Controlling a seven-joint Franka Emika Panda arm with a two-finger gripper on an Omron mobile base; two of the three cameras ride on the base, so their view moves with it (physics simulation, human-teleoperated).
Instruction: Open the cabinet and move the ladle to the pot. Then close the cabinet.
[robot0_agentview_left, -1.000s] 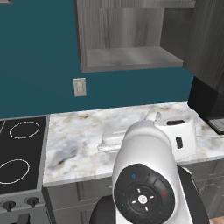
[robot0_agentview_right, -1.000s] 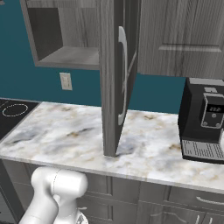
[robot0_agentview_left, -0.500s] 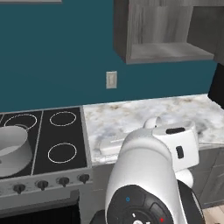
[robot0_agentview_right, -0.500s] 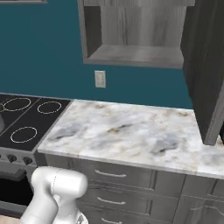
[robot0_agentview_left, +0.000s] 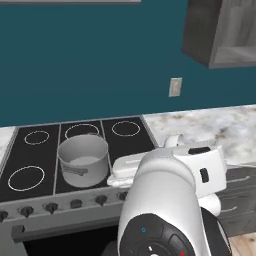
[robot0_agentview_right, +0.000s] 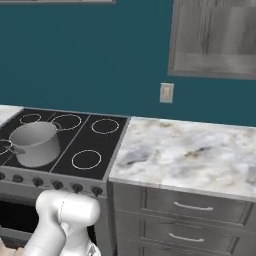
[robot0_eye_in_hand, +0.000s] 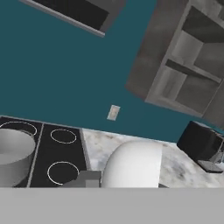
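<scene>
1. Left base view: the pot (robot0_agentview_left: 83, 160) stands upright on the stove (robot0_agentview_left: 45, 150), on the front half of the cooktop between the burner rings. It looks empty from here.
2. The cabinet (robot0_eye_in_hand: 188, 65) hangs on the wall well to the right of the stove, above the marble table (robot0_agentview_right: 185, 155). In the hand view its shelves lie exposed, so the door is judged to be open.
3. The hand (robot0_agentview_left: 122, 171) is held back near the robot's body, in front of the stove and not yet over it. Its fingertips are hidden behind the arm. It is closed almost fully.
4. The closed hand has the ladle between its fingers, as the left base view shows.
5. Judgement of step: the cabinet is open and the robot faces the stove, so the carry to the pot appears to be in hand. The closing of the cabinet is not yet done.
6. Next move, as judged: bring the hand above the pot's open rim, lower it and release inside. After that, the base must travel right to reach the cabinet door.
7. Risk: striking the pot wall and shoving it across the cooktop.
</scene>
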